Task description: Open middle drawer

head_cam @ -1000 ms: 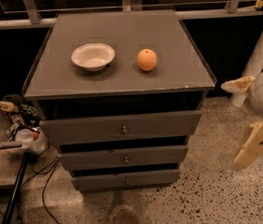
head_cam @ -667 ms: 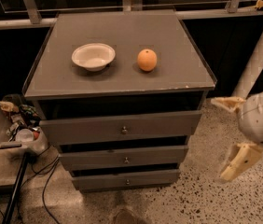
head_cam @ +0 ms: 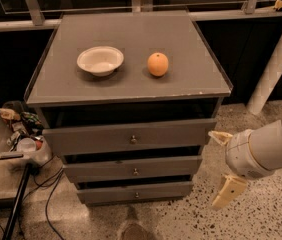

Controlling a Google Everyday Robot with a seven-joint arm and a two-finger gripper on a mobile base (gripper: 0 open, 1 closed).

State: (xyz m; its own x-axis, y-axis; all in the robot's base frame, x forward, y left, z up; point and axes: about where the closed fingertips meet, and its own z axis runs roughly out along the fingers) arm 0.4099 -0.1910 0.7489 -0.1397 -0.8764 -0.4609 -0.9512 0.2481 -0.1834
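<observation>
Grey wooden cabinet (head_cam: 131,149) stands on a speckled floor (head_cam: 276,214), with three drawer fronts stacked under its flat grey worktop (head_cam: 131,34). The white robot arm (head_cam: 271,146) enters from the right edge, low beside the cabinet's right side. The middle drawer (head_cam: 96,170), a grey mid-height front, sits between the taller top front and the thinner bottom front, with a dark gap above it. The gripper (head_cam: 212,170) hangs just right of this drawer, apart from it, its cream fingers (head_cam: 228,191) spread wide and holding nothing. A white shallow bowl (head_cam: 100,60) and a round orange fruit (head_cam: 158,64) rest apart on the worktop. The drawer's small round metal knob (head_cam: 135,172) is at the centre of its front.
</observation>
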